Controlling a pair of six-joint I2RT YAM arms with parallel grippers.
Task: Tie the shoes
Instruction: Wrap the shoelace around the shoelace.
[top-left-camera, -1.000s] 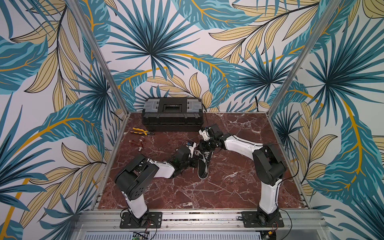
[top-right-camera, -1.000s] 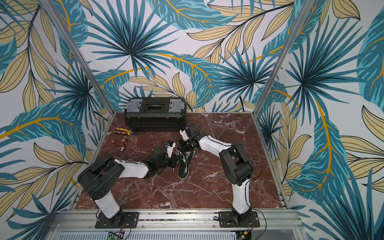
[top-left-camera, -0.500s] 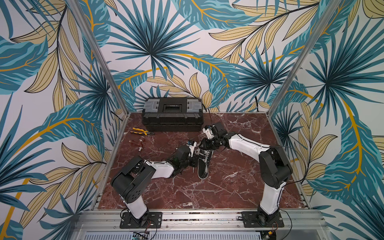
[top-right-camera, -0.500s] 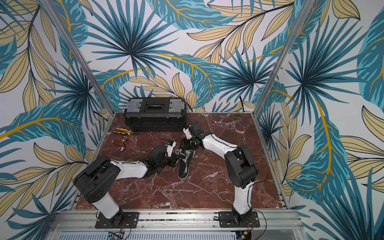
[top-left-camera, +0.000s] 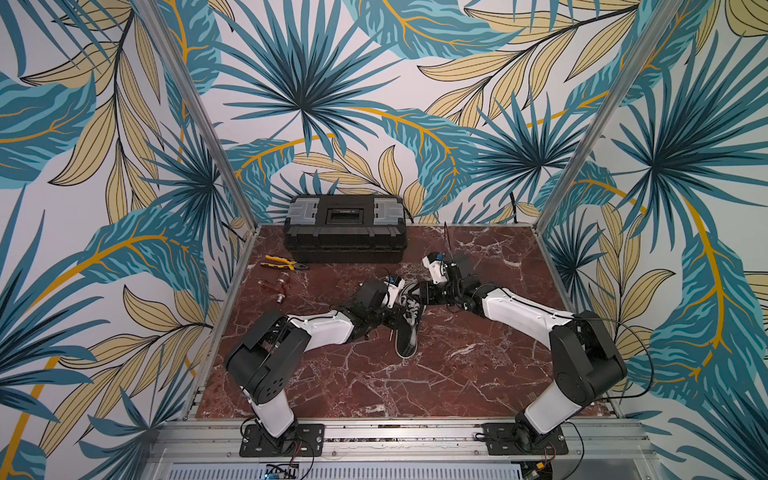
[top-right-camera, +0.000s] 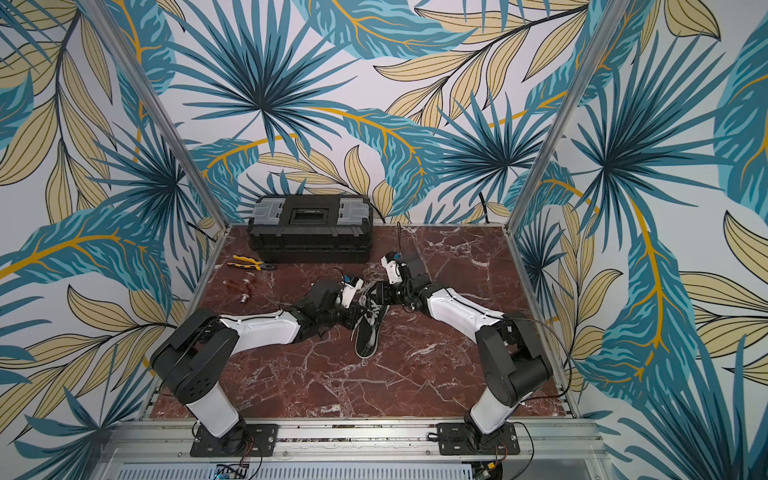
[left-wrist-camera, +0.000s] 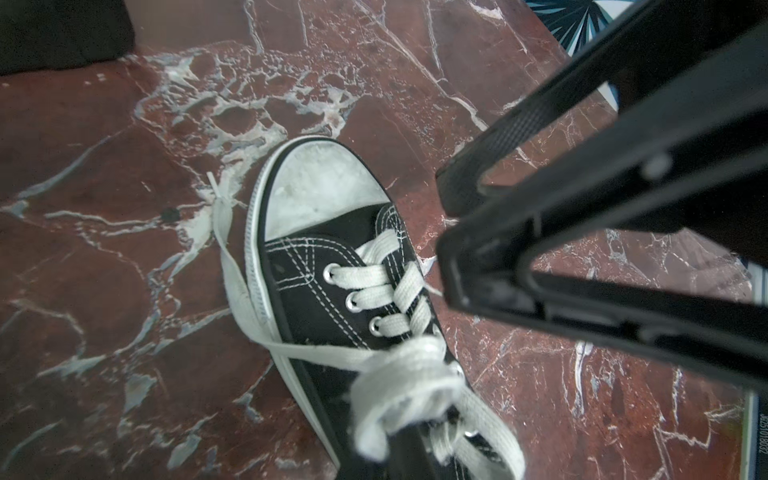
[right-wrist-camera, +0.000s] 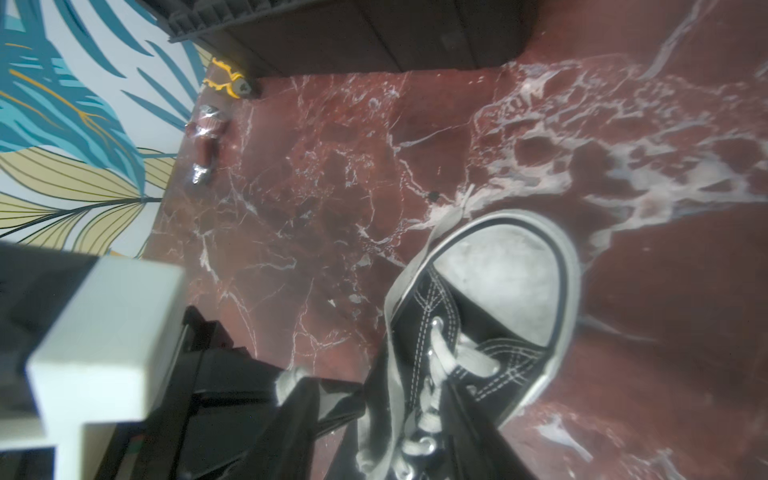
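A black sneaker lies mid-table with its white toe cap toward the table's front. Its white laces are crossed into a loose knot. One free lace end trails on the marble beside the sole. My left gripper is at the shoe's left side, shut, with a tuft of lace at its tip. At the shoe's heel end my right gripper is open, its fingers straddling the upper laces.
A black toolbox stands at the back of the red marble table. Yellow-handled pliers and small metal parts lie at the back left. Metal frame posts and patterned walls enclose the table.
My right gripper's jaws have spread apart and its arm has shifted a little to the right. The left gripper and the shoe have stayed put.
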